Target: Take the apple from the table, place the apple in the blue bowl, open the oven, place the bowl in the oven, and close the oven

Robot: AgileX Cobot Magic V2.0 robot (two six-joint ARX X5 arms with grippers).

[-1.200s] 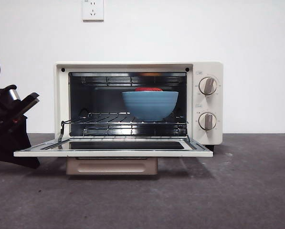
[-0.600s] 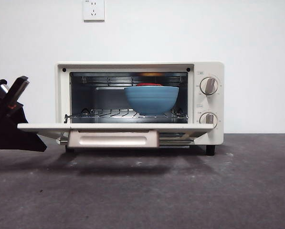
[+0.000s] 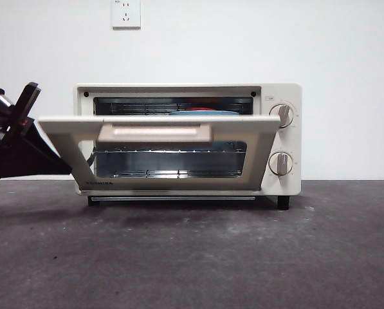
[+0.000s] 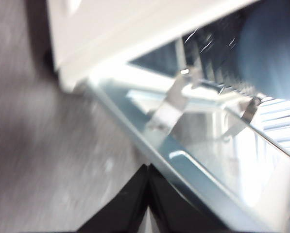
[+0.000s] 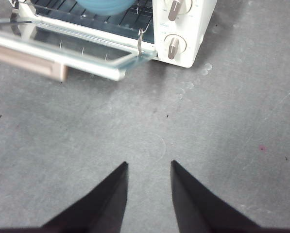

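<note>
At the far left of the front view, the left gripper [image 3: 15, 122] is moving up beside the door [image 3: 159, 154] of the oven [image 3: 282, 187], touching its left edge or nearly so; I cannot tell which. Its own wrist view shows the two black jaws pressed together with no gap and holding nothing. I judge they are closed so that the tip can push the door from under, like one stiff finger.

To the right of this gripper, the door stands about half closed, tilted, with the beige handle [image 3: 154, 132] facing out. The left wrist view is blurred, but the glass [image 4: 217, 160] and a metal hinge arm [image 4: 171, 104] are just above the jaw tips.

Farther right from the gripper, behind the upper edge of the door, only a thin strip of the blue bowl [image 3: 201, 112] is seen on the rack inside the oven, with a small red part of the apple [image 3: 197, 109] above its rim. So the apple lies in the bowl and the bowl is in the oven, as the task wants; only the closing is not finished.

The right gripper [image 5: 148, 167] hangs well apart, over the bare table [image 5: 222, 126] in front of the knobs [image 5: 174, 46]. Its jaws are parted and empty, probably to leave room for the door.
</note>
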